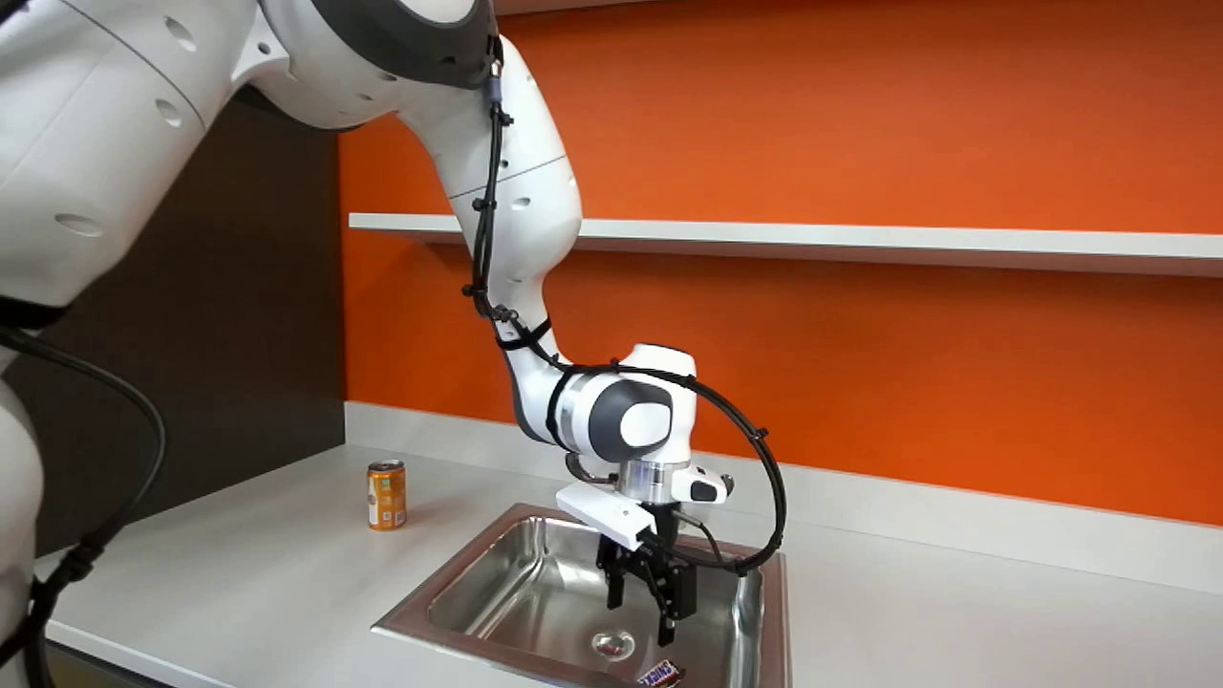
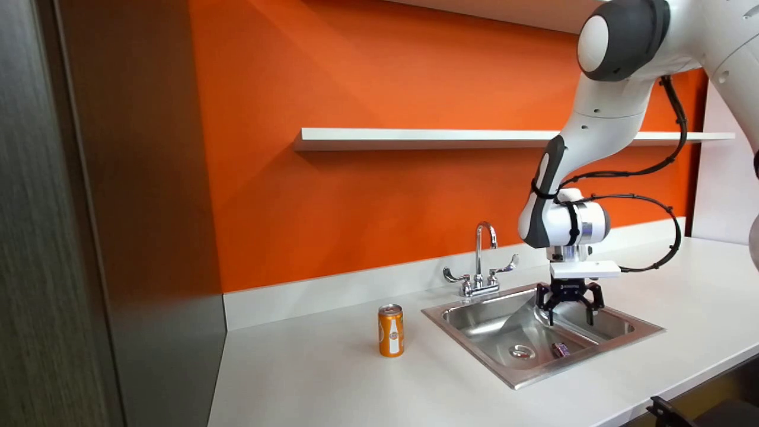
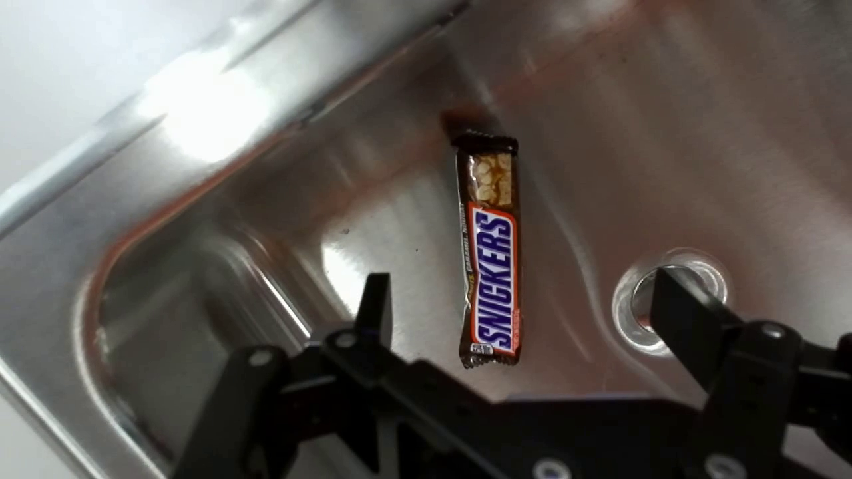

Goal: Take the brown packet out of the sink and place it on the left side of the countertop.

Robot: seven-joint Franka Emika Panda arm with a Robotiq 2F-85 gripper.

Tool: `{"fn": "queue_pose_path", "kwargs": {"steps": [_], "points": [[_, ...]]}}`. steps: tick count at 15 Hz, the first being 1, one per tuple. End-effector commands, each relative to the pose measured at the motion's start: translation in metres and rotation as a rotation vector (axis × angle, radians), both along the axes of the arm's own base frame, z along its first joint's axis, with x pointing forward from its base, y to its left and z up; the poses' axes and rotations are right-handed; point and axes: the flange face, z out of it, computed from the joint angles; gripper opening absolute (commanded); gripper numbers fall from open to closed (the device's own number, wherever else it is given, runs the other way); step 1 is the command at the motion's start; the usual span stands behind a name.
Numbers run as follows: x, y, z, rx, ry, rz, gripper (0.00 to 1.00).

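Note:
The brown packet is a dark-brown Snickers bar [image 3: 492, 266] lying flat in the sink, label up, in the wrist view. It also shows small in both exterior views [image 1: 661, 674] [image 2: 560, 350], next to the drain. The sink [image 1: 459, 583] is a steel basin; its rim also shows in an exterior view [image 2: 462, 341] and in the wrist view [image 3: 60, 266]. My gripper [image 3: 519, 293] is open and empty, fingers pointing down over the basin [image 1: 640, 621] [image 2: 570, 323]. It is above the packet and apart from it. The countertop [image 2: 308, 379] is pale and surrounds the sink [image 1: 268, 573].
An orange can [image 1: 387, 495] stands upright on the countertop beside the sink, also in an exterior view [image 2: 391, 331]. A chrome faucet [image 2: 479, 261] with two handles stands behind the basin. The drain [image 3: 665, 299] is beside the packet. A white shelf [image 2: 415, 137] crosses the orange wall.

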Motion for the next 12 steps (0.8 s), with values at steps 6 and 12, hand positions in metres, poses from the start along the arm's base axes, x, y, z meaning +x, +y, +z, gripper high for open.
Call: {"fn": "queue_pose_path", "kwargs": {"steps": [6,12], "points": [[0.006,-0.007,-0.019,-0.004,0.017,-0.014,1.0],[0.018,-0.017,-0.034,-0.017,0.033,-0.017,1.0]]}}
